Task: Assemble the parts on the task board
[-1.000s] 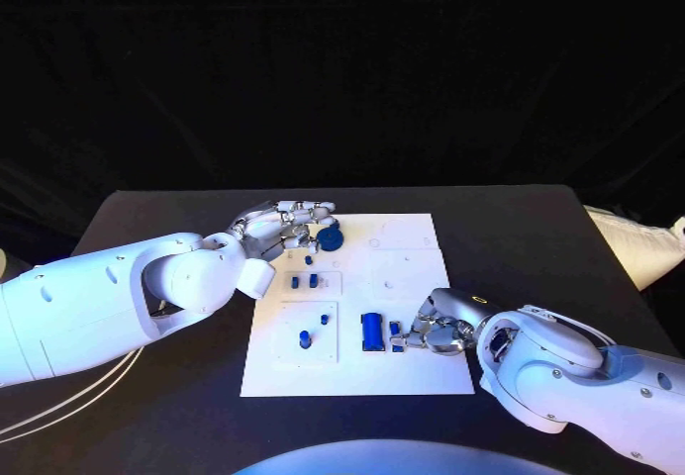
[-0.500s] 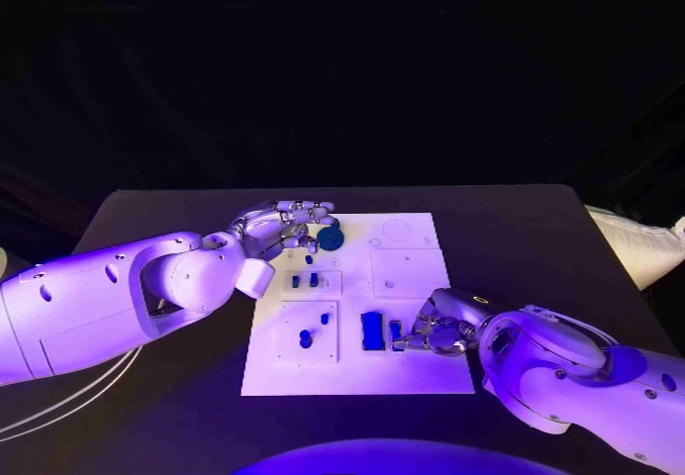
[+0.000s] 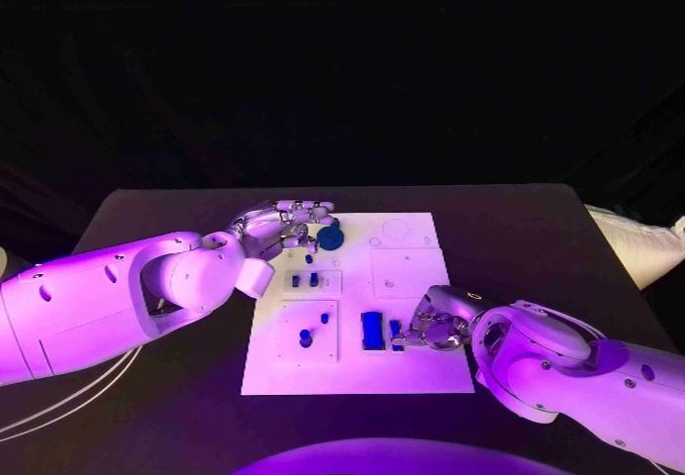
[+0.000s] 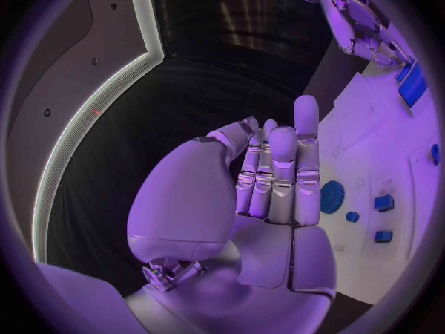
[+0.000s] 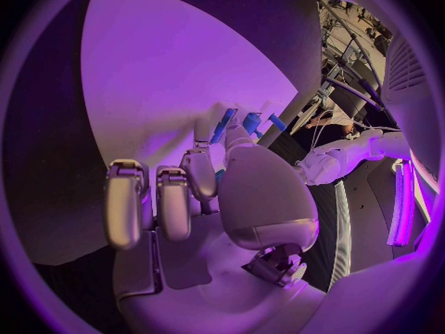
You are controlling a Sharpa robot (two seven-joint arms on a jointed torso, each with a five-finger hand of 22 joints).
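Barely anything's moved in the last second: left hand [image 3: 286, 224] still hovers, fingers loosely spread, by the gear [image 3: 330, 237], right hand [image 3: 436, 325] still closed above a small blue part [image 3: 396, 333], so no assembly progress.

Violet light washes everything. In the head view the task board [image 3: 357, 307] and the white arms glow brightest, while the bench [image 3: 143, 213] stays dim and the backdrop toward 12 o'clock is black. Both wrist views bend straight edges near their rims, inside dark round frames.
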